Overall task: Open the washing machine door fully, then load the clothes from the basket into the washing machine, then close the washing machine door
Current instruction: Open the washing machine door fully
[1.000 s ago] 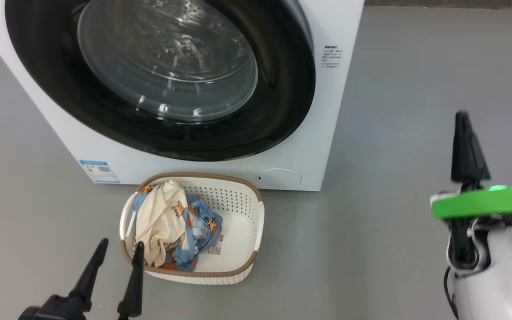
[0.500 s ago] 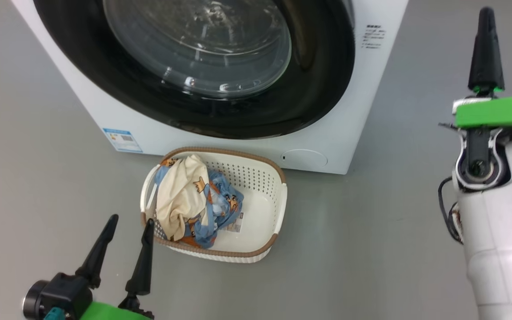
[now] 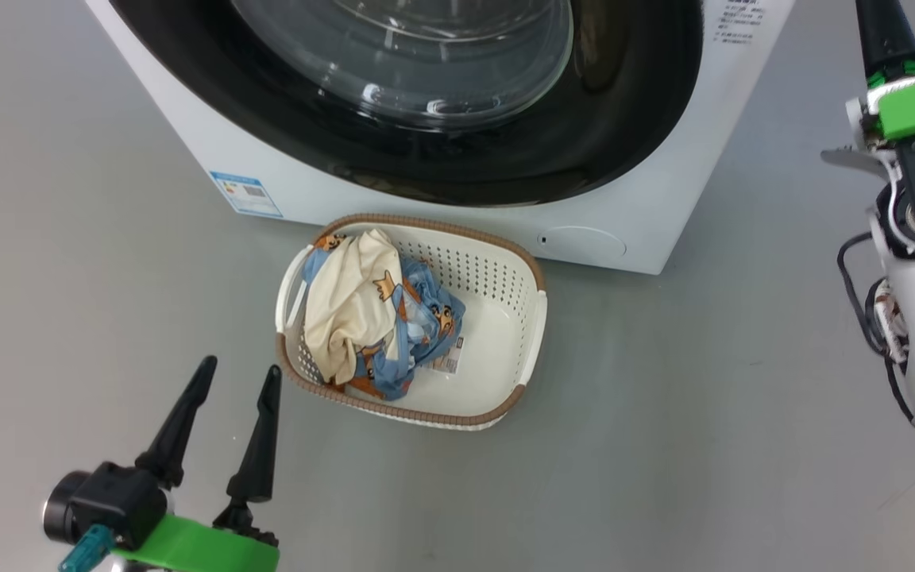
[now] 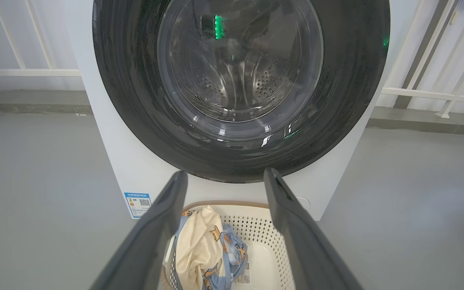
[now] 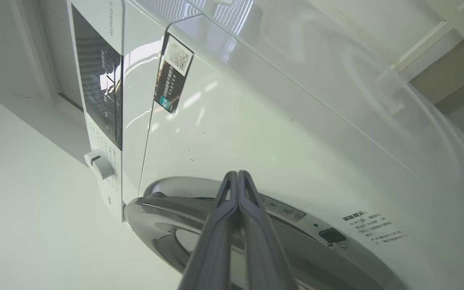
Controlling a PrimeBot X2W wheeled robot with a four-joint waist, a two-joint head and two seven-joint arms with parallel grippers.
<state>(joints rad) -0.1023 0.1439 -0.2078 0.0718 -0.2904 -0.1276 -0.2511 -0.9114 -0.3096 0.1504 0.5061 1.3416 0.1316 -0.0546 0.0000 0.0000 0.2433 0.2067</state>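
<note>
The washing machine (image 3: 664, 199) stands at the top of the head view, and its door (image 3: 624, 103) with the black rim and glass bowl faces me. In the right wrist view the door's silvery edge (image 5: 155, 209) stands slightly off the front, baring a latch socket (image 5: 330, 235). The basket (image 3: 533, 318) sits on the floor before the machine, with the clothes (image 3: 354, 302) heaped in its left half. My left gripper (image 3: 240, 369) is open and empty, just left of the basket's near corner. My right gripper (image 5: 237, 174) is shut on nothing, raised beside the machine's right side.
Grey floor lies all round the machine and basket. A blue label sticker (image 3: 245, 193) and a round flap (image 3: 584, 241) mark the machine's lower front. White railings (image 4: 26, 72) and a low kerb run behind the machine. A control knob (image 5: 99, 163) juts from the front panel.
The head camera has moved, sliding the whole picture right and up. My right gripper has moved closer to the machine's right side. The left gripper stays open near the basket.
</note>
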